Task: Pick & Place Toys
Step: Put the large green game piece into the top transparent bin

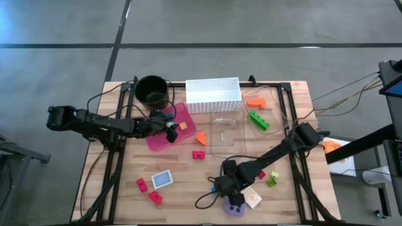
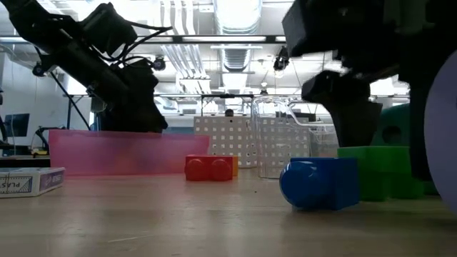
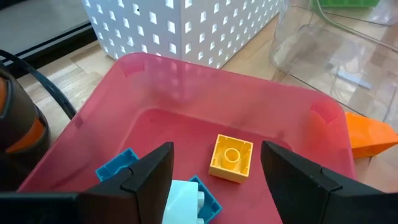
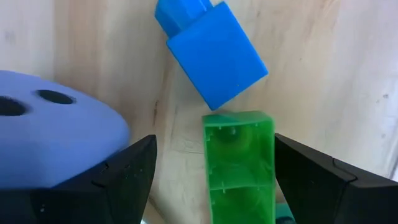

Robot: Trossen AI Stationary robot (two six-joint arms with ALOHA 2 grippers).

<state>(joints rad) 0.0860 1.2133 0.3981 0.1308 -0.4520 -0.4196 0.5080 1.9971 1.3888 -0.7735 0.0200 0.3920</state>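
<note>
My left gripper (image 1: pixel 171 129) hangs open and empty over the pink tray (image 1: pixel 160 137). In the left wrist view the tray (image 3: pixel 186 93) holds a yellow brick (image 3: pixel 232 158), a blue brick (image 3: pixel 119 165) and a pale brick (image 3: pixel 184 199) on its floor, below the open fingers. My right gripper (image 1: pixel 218 186) is low at the table's near middle, open (image 4: pixel 214 144). Its fingers stand on either side of a green brick (image 4: pixel 239 165) that lies on the table. A blue brick (image 4: pixel 211 53) lies just beyond it. The purple die (image 4: pixel 50 137) is beside it.
The white basket (image 1: pixel 213 95) and the black pot (image 1: pixel 152 89) stand at the far edge, with a clear container (image 1: pixel 226 129) in the middle. Red bricks (image 1: pixel 142 184), a blue card (image 1: pixel 162 179), an orange brick (image 1: pixel 201 137) and a pale card (image 1: pixel 252 198) lie scattered.
</note>
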